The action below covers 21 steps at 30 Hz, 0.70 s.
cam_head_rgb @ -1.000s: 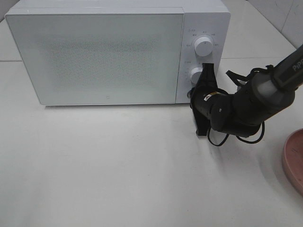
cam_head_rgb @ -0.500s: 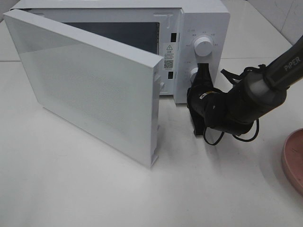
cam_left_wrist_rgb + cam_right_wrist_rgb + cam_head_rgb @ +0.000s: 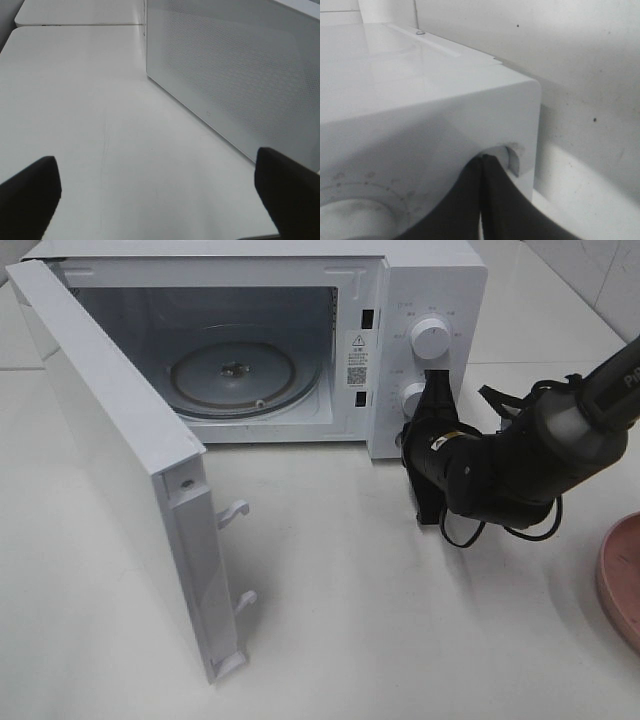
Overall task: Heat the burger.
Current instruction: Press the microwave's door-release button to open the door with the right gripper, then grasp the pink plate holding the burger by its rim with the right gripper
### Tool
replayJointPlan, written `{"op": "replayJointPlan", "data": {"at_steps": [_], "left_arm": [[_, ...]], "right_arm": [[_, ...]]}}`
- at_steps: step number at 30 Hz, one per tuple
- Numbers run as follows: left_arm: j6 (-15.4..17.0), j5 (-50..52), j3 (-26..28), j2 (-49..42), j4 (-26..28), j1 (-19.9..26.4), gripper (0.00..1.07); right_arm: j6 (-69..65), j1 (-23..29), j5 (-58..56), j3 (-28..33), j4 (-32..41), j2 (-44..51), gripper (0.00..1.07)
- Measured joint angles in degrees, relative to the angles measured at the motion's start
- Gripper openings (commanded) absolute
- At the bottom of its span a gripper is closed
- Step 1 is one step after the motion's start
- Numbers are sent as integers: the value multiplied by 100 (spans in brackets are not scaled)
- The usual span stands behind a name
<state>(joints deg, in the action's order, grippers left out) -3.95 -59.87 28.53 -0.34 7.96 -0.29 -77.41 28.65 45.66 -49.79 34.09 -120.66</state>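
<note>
White plastic and metal make up the microwave (image 3: 425,280), which stands at the far side of the pale desk (image 3: 400,640). Its door (image 3: 110,440) is wide open, hinged at the left and angled toward the near edge. The round glass turntable (image 3: 232,377) shows in the cavity. The burger is in none of the views. The right end effector (image 3: 414,440) has its black fingers (image 3: 505,210) pressed together, gripping nothing. Their tips are against the bottom of the control panel, just below the lower knob (image 3: 413,398). The left end effector (image 3: 155,200) hangs over the desk with its fingers (image 3: 30,195) spread wide apart, facing the door's dotted outer face. A pink plate (image 3: 622,580) lies at the right edge.
</note>
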Motion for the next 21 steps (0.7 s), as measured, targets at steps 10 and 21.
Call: {"op": "replayJointPlan", "data": {"at_steps": [10, 21], "left_arm": [[0, 0, 0, 0, 0, 0, 103], [0, 0, 0, 0, 0, 0, 103]], "right_arm": [[-223, 201, -183, 470, -115, 206, 2], [309, 218, -602, 1192, -57, 1031, 3]]}}
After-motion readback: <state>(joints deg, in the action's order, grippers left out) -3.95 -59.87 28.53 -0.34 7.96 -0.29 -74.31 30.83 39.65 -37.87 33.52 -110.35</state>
